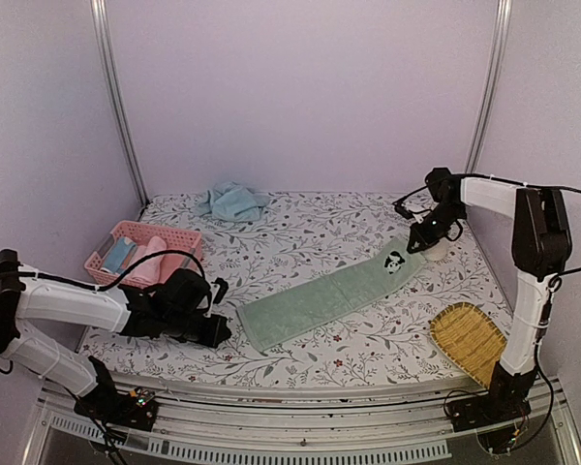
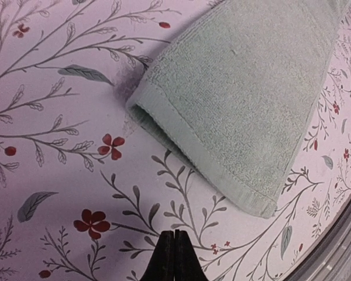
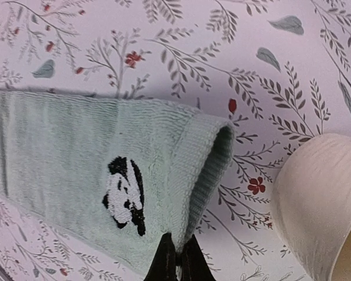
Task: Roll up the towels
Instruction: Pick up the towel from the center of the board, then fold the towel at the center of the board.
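A pale sage green towel [image 1: 329,293] lies folded lengthwise in a long strip across the middle of the table, with a panda patch [image 1: 394,262] near its far right end. My right gripper [image 1: 418,244] is shut on that end's hem [image 3: 206,175], which lifts off the cloth in the right wrist view. The towel's near left end [image 2: 240,111] lies flat. My left gripper [image 2: 174,235] hovers just short of it, shut and empty. A light blue towel [image 1: 232,201] is crumpled at the back of the table.
A cream round hollow object sits right beside the held towel end. A pink lattice basket [image 1: 140,252] with cloths stands at the left. A woven bamboo tray [image 1: 470,339] rests at the front right edge.
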`<state>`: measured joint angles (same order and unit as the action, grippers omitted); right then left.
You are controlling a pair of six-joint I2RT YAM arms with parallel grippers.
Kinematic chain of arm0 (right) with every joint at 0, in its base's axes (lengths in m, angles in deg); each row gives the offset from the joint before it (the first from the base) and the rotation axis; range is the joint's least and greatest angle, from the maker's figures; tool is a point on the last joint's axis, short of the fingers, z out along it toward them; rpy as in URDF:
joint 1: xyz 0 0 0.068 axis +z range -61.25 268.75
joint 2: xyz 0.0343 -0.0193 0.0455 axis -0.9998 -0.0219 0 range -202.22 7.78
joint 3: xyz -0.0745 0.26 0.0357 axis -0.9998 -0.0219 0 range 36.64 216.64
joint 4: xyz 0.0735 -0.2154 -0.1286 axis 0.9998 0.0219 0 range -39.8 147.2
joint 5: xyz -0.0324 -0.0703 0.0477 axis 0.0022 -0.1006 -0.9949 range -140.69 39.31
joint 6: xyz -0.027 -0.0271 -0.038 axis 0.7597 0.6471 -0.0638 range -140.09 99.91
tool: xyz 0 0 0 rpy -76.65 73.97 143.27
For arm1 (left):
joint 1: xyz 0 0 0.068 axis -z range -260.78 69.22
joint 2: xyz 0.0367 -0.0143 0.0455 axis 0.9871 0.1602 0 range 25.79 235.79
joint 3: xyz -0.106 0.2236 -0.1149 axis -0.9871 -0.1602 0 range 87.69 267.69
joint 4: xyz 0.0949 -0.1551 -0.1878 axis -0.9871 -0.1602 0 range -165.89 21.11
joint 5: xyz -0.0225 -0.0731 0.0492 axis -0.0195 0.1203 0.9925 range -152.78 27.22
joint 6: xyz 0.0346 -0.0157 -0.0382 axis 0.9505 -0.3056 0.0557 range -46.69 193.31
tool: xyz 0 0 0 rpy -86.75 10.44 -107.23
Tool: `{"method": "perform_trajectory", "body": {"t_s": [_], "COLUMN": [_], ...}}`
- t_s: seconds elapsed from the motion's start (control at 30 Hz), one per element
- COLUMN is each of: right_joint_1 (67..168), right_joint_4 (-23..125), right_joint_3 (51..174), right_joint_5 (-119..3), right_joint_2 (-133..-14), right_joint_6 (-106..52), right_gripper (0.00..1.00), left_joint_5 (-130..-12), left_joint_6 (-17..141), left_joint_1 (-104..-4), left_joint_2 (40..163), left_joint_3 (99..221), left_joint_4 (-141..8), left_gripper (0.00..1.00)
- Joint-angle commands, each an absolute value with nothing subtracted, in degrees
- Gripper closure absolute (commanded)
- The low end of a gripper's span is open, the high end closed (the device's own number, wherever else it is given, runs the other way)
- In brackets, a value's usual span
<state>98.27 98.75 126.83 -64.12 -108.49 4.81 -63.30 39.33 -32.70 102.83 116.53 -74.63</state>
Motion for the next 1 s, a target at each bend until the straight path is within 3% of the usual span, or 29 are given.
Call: {"method": "perform_trajectory", "body": {"t_s": [0.0, 0.53, 0.97], "right_joint_1": [99.7, 112.4, 126.0], "right_joint_4": [104.8, 108.7, 94.4], "right_joint_3": [129.3, 131.1, 130.6], "right_joint_5": [-78.3, -104.7, -106.8], "right_joint_2": [-104.4, -108.6, -113.3], "right_joint_6": [4.7, 2.7, -8.7], "right_gripper": [0.97, 0.98, 0.98], "left_joint_5": [-62.0, -60.9, -64.4], "left_joint_6": [39.9, 34.1, 30.9], "left_joint_1": [-33.6, -34.7, -34.7], "left_joint_2": [103.1, 102.3, 102.4], "left_joint_3": [117.1, 113.5, 112.0], "left_joint_4": [-75.3, -74.8, -71.6], "left_gripper": [1.00, 1.00, 1.00]}}
